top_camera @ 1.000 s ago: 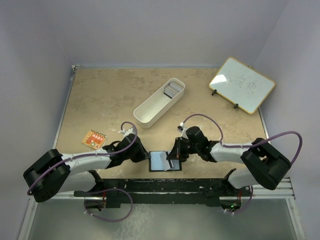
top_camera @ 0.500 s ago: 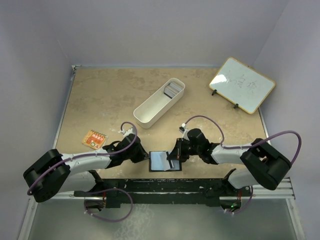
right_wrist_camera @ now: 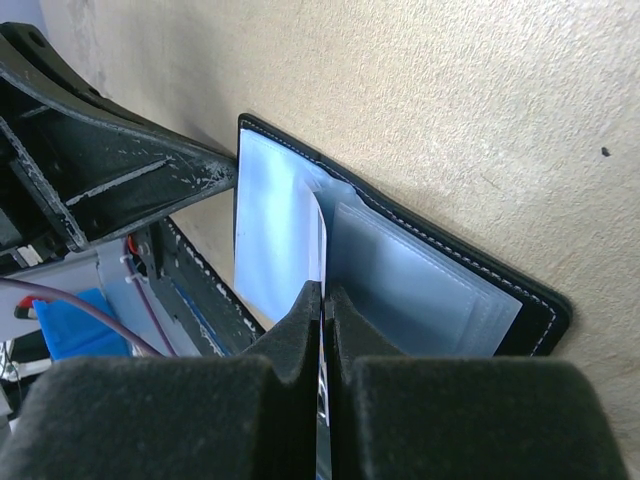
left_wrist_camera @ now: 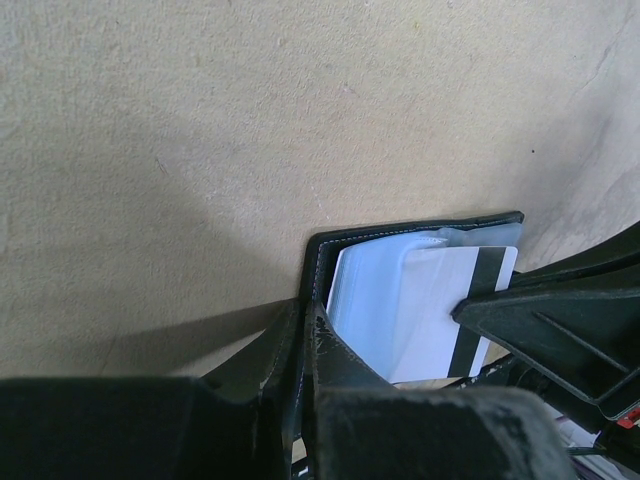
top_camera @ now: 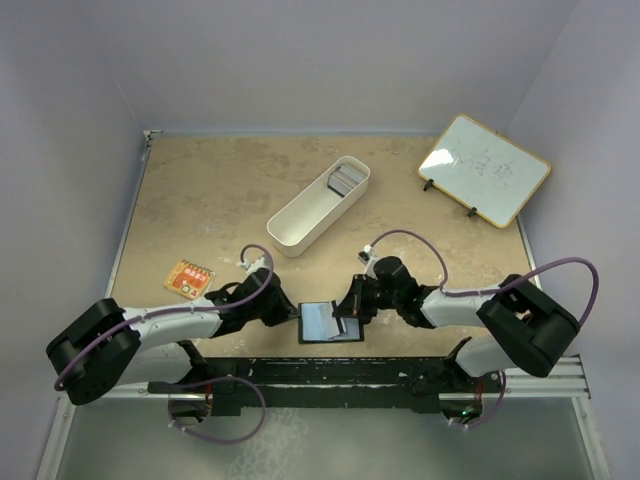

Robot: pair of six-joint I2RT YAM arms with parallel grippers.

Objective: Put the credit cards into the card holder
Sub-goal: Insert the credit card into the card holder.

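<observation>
Your table (top_camera: pixel 200 200) is a beige, speckled top boxed in by pale lavender walls (top_camera: pixel 300 60); at its near edge, between the two arms, the card holder (top_camera: pixel 322 322) lies open and flat, blue-grey inside facing up. Your left gripper (left_wrist_camera: pixel 305 325) has its fingers closed together on the holder's left black rim, pinning that side; you can see the stitched edge run right into the pinch from the left wrist view. Your right gripper (right_wrist_camera: pixel 323 300) is closed tight on a credit card (left_wrist_camera: pixel 430 290), a white one with a dark stripe, seen edge-on between the pads in the right wrist view; the card sits over the holder's clear sleeves, tilted rather than flat, and whether its leading edge is inside a pocket you cannot tell from these views. Farther back, well apart from the holder, a long white tray (top_camera: pixel 305 212) lies on a diagonal; a stack of cards (top_camera: pixel 347 180) sits at its far end. A small orange packet (top_camera: pixel 189 279) lies near the left arm; a whiteboard (top_camera: pixel 484 168) stands at the far right corner.
</observation>
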